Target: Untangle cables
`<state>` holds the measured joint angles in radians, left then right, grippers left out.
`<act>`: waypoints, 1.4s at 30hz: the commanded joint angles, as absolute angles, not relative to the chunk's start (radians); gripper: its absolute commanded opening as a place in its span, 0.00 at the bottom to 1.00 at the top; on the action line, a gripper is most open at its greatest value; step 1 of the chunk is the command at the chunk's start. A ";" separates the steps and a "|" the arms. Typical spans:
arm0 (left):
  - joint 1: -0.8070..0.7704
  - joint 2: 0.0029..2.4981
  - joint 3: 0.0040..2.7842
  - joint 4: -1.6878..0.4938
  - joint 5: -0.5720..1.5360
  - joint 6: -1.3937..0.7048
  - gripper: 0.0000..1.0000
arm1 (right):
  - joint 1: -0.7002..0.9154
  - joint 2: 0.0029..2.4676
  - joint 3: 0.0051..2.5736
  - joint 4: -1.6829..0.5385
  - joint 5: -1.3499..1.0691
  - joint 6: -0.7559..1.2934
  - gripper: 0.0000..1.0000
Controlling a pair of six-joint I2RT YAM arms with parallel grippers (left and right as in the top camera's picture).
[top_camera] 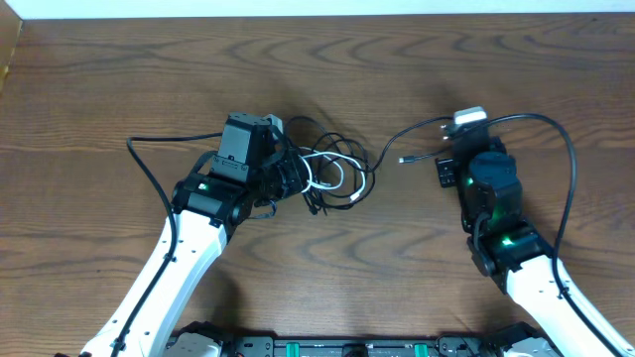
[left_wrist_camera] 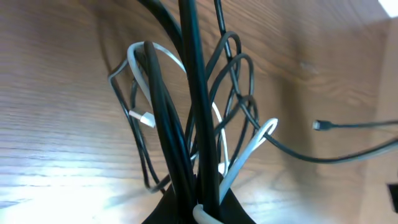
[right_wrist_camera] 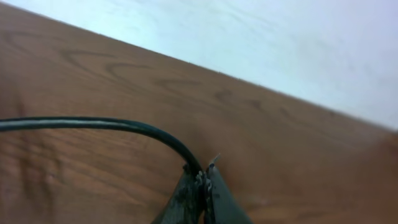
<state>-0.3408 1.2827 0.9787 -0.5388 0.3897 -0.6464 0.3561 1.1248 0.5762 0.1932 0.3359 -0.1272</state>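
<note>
The left hand is seen closed at the bottom edge, with strands of the black cable and the white cable clamped in it. Tangled loops are spread over the wooden table. A small plug end is noted at right, apart from the loops.

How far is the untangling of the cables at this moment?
Little looks done: one black plug end sticks out in the air from the right gripper, apart from the bundle. In hand: the left gripper is shut on the bundle, the right gripper on a black cable. Left: in the bundle the white cable and black cable are interlaced in loops, so nearly all separating remains.
</note>
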 commanded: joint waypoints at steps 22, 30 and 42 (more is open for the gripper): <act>-0.333 1.274 1.013 -0.477 0.305 -0.401 0.07 | 0.327 1.126 0.580 0.030 -0.263 -0.051 0.99; -0.333 1.274 1.013 -0.362 0.305 -0.232 0.08 | 0.327 1.126 0.580 -0.132 -0.585 -0.107 0.99; -0.333 1.274 1.013 -0.353 0.552 0.097 0.08 | 0.327 1.126 0.580 0.035 -0.341 0.102 0.99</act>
